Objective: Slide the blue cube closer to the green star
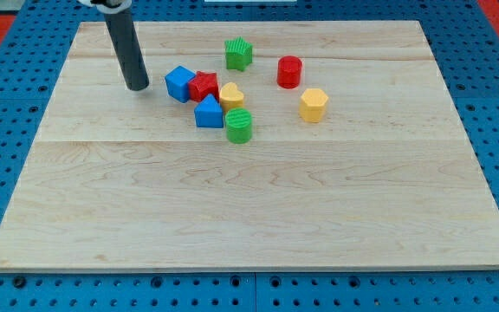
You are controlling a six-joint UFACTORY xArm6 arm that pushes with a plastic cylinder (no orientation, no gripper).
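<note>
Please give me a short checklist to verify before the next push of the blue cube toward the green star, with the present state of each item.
1. My tip at the view's left of the blue cube, apart: ok.
2. Green star visible, toward the view's upper right of the cube: ok.
3. Red block touches the cube: not ok.
4. Straight path cube to star free: cannot tell.
5. Tip lined up behind cube toward star: not ok.

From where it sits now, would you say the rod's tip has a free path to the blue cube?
Probably yes. My tip stands just to the view's left of the blue cube, with only bare board between them. The red block touches the cube's far side, not the approach side.
</note>
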